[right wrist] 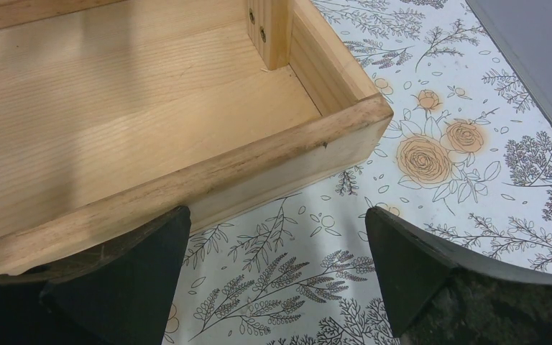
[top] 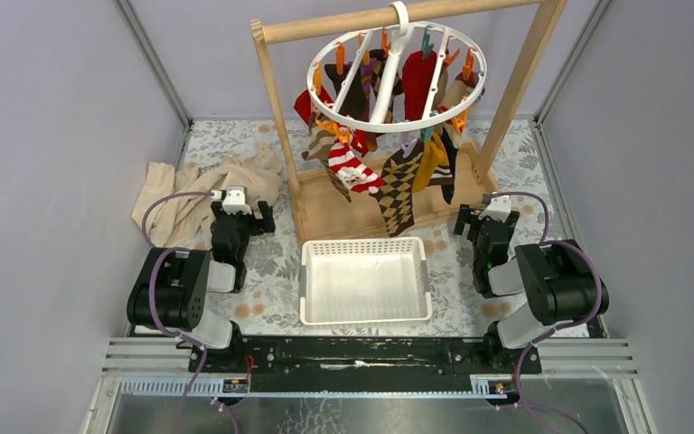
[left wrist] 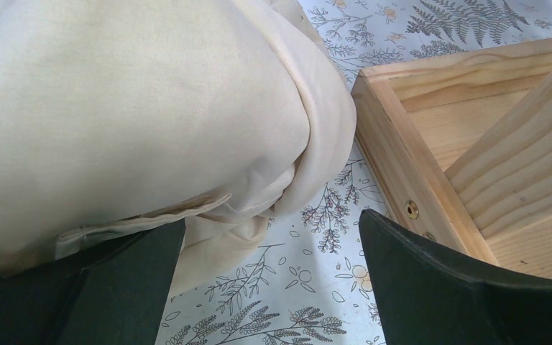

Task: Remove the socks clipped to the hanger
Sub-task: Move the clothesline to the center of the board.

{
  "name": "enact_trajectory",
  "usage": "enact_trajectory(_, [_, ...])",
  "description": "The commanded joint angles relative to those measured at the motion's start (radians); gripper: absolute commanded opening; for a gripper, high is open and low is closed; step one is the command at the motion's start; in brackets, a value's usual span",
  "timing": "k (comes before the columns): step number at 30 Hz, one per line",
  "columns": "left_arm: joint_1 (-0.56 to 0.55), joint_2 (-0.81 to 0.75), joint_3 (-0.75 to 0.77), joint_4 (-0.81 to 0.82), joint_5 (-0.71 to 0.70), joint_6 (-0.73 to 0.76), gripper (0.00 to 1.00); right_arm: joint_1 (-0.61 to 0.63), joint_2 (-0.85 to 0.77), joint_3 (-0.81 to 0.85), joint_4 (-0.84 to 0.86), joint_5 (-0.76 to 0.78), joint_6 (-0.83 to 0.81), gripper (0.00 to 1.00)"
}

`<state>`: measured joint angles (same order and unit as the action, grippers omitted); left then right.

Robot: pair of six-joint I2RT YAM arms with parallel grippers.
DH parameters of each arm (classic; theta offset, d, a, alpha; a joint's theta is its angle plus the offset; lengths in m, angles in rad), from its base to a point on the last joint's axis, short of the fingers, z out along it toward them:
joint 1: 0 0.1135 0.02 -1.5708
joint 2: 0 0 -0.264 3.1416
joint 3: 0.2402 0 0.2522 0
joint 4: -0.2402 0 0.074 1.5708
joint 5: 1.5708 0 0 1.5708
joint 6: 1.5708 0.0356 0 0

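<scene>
The white round hanger [top: 396, 74] hangs by its hook from the wooden rack's top bar, with several colourful socks [top: 396, 172] dangling from its clips: red, red-and-white striped, brown argyle, mustard, dark. Low over the floral cloth, my left gripper [top: 242, 204] sits open beside the rack's left base, with nothing between its fingers [left wrist: 438, 273]. On the other side my right gripper [top: 490, 210] rests open by the rack's right base corner, also empty, its fingers [right wrist: 417, 266] wide apart. Neither wrist view shows the socks or the hanger.
A white perforated basket [top: 365, 280] stands between the arms in front of the wooden rack [top: 325, 212]. A crumpled beige cloth [top: 190, 194] lies at the left, touching the left gripper's left finger. The rack's wooden tray edge [right wrist: 259, 165] lies just ahead of the right gripper.
</scene>
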<state>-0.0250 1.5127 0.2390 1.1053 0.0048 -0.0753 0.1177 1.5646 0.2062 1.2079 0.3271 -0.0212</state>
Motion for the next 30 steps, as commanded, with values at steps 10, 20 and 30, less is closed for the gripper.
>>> enact_trajectory(10, [0.007, 0.008, 0.018, 0.068, 0.006, 0.022, 0.98, -0.006, -0.011, 0.025, 0.046, -0.009, 0.000, 1.00])
enact_trajectory(20, [0.007, 0.008, 0.019, 0.068, 0.005, 0.022, 0.99, -0.006, -0.011, 0.024, 0.047, -0.009, 0.000, 1.00])
enact_trajectory(30, [0.006, 0.008, 0.019, 0.066, 0.009, 0.020, 0.98, -0.006, -0.013, 0.006, 0.083, 0.013, 0.003, 1.00])
